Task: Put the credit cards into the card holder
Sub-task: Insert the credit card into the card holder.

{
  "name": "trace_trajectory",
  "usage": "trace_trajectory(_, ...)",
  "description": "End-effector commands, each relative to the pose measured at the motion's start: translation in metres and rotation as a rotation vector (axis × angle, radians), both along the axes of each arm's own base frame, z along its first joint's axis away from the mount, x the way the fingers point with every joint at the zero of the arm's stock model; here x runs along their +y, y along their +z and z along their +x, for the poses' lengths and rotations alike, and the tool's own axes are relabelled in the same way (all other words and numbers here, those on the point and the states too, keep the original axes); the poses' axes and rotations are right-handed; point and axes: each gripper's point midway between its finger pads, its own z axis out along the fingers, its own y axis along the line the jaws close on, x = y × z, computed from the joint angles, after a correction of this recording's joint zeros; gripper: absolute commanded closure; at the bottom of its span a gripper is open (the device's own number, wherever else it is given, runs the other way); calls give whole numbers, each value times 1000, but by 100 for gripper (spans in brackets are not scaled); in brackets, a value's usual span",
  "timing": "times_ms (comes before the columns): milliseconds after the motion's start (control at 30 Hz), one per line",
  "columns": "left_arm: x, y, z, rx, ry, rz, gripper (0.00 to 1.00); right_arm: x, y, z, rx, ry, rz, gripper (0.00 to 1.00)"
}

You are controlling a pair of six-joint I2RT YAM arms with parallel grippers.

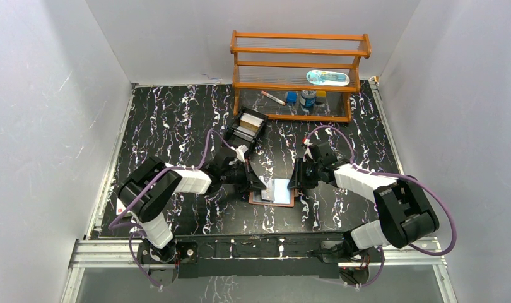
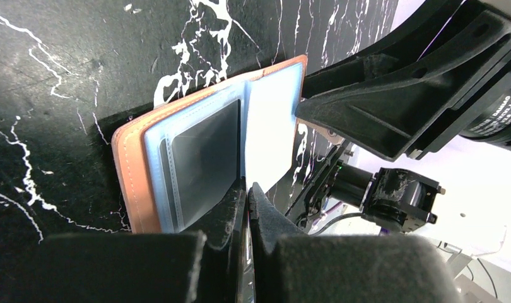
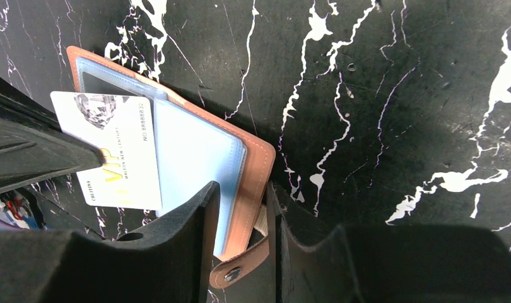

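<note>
card holder (image 1: 281, 192) lies open on the dark marbled surface (image 1: 177, 120), between the two arms, near the front edge. pale blue inner pages face up, tan cover around them.

left gripper (image 2: 247, 192) is clamped on one white credit card (image 3: 114, 148) with "vip" printed on it. the card is tilted over the left half of the open holder, by the clear pocket. cannot tell if its far edge is inside a pocket.

right gripper (image 3: 242, 189) is pinched on the holder's right cover edge, one finger on the blue page side and one on the outer side. snap tab (image 3: 231, 273) sticks out just below its fingers. the two grippers are close together over the holder, not touching.

black tray (image 1: 263, 128) with more cards sits further back on the surface, well apart from the holder.
</note>
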Motion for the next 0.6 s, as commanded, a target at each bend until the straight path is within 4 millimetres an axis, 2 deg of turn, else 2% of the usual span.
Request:
trace_trajectory(0,-6,5,-3,-44,-68,-21,100,1,-2,-3,1,7,11,59)
trace_trajectory(300,-6,2,-3,-75,-104,-16,100,1,0,-1,-5,4,14,59)
trace_trajectory(567,-3,-8,3,-111,-168,97,98,3,0,-1,-3,6,23,59)
